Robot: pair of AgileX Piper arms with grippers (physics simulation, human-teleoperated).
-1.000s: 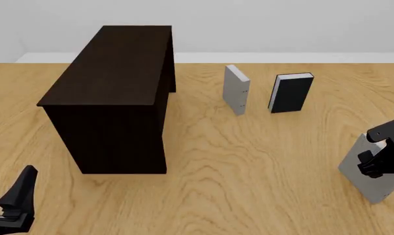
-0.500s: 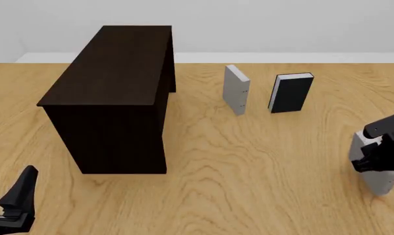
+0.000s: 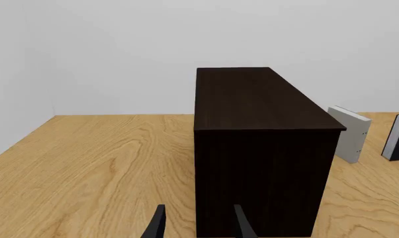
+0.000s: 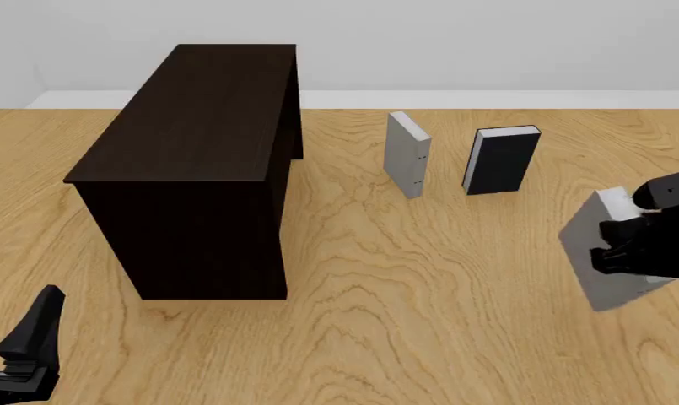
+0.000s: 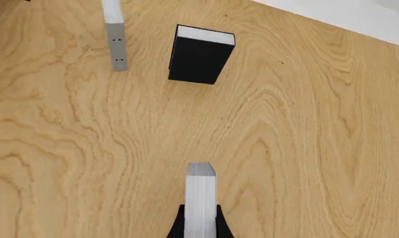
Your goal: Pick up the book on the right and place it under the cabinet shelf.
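Observation:
The book (image 4: 611, 291), a slim light grey hardcover, hangs tilted just above the table at the right, with my right gripper (image 4: 621, 249) shut on its upper part. The right wrist view looks down on the book's narrow edge (image 5: 200, 196), with a dark finger (image 5: 178, 227) pressed against each side. The cabinet shelf (image 4: 198, 160), a large, almost black wooden box, stands at the left and fills the middle of the left wrist view (image 3: 258, 148). My left gripper (image 4: 29, 350) rests near the front left corner, open (image 3: 198, 228) and holding nothing.
A look-alike grey book (image 4: 406, 156) and a black-covered book with white pages (image 4: 500, 160) stand upright between the cabinet and the right arm. Both show in the right wrist view: the grey one (image 5: 113, 34) and the black one (image 5: 200, 54).
My right gripper has carried the grey book up and to the left, towards the table's middle. The book has tilted. The left arm has not moved.

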